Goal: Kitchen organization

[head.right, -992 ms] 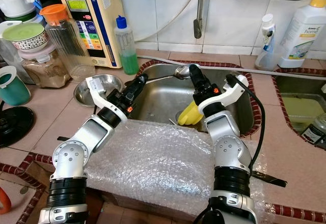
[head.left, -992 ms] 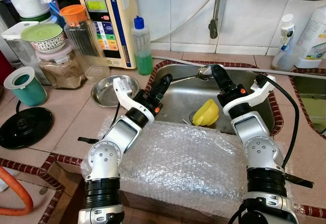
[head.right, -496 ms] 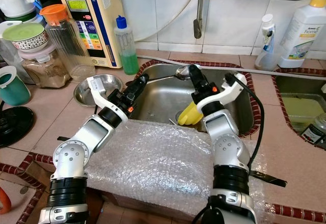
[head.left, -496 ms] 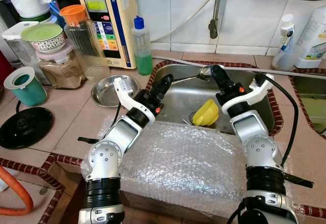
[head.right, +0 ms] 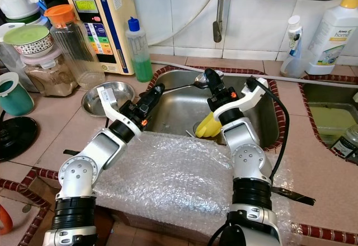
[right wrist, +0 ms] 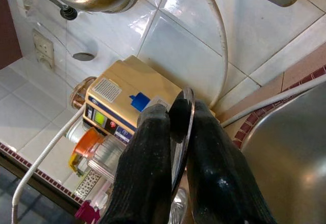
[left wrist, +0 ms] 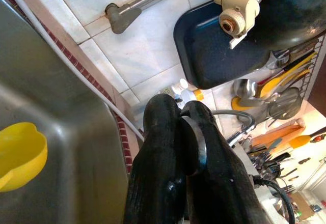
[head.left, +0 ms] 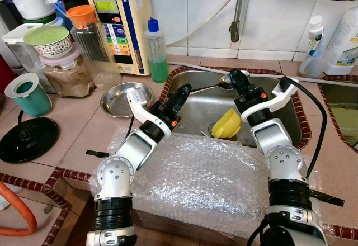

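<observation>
Sink (head.left: 196, 112), both claws gripping ladle (head.left: 215, 84)

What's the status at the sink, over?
Both grippers, left and right, shut on one ladle over the sink. Yellow cup below. Nothing blocking.

My right gripper (head.left: 235, 77) has barely moved over the sink (head.left: 291, 120), still holding the ladle (head.left: 225, 80) (the bowl end sits about where it did).
</observation>
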### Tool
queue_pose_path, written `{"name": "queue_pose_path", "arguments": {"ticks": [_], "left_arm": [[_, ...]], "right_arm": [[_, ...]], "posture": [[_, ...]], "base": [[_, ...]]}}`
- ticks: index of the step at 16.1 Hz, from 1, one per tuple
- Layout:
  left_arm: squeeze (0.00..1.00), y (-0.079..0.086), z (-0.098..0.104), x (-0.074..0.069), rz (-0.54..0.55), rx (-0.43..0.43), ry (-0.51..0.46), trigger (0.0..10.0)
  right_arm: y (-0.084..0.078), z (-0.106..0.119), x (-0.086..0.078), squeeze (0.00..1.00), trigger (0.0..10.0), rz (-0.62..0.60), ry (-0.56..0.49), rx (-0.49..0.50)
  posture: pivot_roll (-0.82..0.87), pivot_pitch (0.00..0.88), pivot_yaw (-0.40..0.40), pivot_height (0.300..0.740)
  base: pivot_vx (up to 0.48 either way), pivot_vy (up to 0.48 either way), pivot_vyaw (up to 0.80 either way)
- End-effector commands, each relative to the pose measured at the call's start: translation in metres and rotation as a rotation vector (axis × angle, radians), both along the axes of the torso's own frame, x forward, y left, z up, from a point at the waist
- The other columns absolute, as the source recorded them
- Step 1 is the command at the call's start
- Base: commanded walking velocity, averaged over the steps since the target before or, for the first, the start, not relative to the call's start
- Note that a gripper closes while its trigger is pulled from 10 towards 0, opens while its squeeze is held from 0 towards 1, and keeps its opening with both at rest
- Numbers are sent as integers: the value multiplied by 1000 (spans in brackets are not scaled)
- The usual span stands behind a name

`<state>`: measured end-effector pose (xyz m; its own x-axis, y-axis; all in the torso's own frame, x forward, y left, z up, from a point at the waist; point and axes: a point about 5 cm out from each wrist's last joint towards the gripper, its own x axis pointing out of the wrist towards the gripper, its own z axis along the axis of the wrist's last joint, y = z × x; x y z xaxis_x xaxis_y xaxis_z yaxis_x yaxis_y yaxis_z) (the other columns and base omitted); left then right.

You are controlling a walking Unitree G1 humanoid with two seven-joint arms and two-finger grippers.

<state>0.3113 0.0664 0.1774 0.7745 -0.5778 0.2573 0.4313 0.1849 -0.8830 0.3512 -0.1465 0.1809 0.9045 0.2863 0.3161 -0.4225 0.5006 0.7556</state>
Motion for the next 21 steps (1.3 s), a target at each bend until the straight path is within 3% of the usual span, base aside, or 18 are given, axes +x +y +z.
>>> {"name": "queue_pose_path", "arguments": {"ticks": [1, 2, 3, 5, 6, 10, 13, 17, 19, 20, 21], "left_arm": [[0, -6, 3, -2, -26, 12, -14, 0], [706, -6, 1, 0, -14, 34, -7, 2392], [1000, -5, -1, 0, -10, 48, -3, 10000], [1000, -5, -3, 0, -5, 68, -2, 10000], [1000, -3, -8, 2, 20, 115, 7, 10000], [1000, 7, -28, 0, 55, 249, 63, 10000], [1000, 13, -42, -5, 58, 323, 85, 10000], [1000, 21, -58, -14, 42, 564, 10, 10000], [1000, 20, -60, -16, 36, 608, -9, 10000], [1000, 19, -60, -16, 32, 616, -18, 10000], [1000, 18, -60, -16, 31, 616, -18, 10000]], "right_arm": [[-2, -2, 3, 0, 0, -30, 33, -27], [-4, -3, 3, 0, 0, -46, 40, -35], [-6, -3, 4, 0, 0, -66, 45, -43], [-10, -4, 5, 0, 0, -112, 56, -79], [-16, 1, 8, 0, 0, -205, 65, -193], [-23, 20, 9, 0, 0, -367, -16, -426], [-30, 23, 11, 0, 0, -457, -31, -518], [-44, 9, 12, 0, 0, -535, -28, -783], [-47, -3, 10, 0, 0, -558, -56, -977], [-47, -13, 9, 0, 0, -544, -74, -1141], [-49, -16, 9, 0, 0, -544, -69, -1146]], "posture": [[-23, 0, 96, 740], [-23, 0, 97, 740], [-24, 0, 99, 740], [-25, 0, 99, 740], [-23, 0, 100, 740], [-17, 0, 102, 740], [-17, 0, 102, 740], [-4, 0, 96, 740], [-2, 0, 95, 740], [-1, 0, 94, 740], [-1, 0, 94, 740]], "base": [[0, 0, 0], [0, 0, 0], [0, 0, 0], [0, 0, 0], [0, 0, 0], [0, 0, 0], [0, 0, 0], [0, 0, 0], [0, 0, 0], [0, 0, 0], [0, 0, 0]]}}
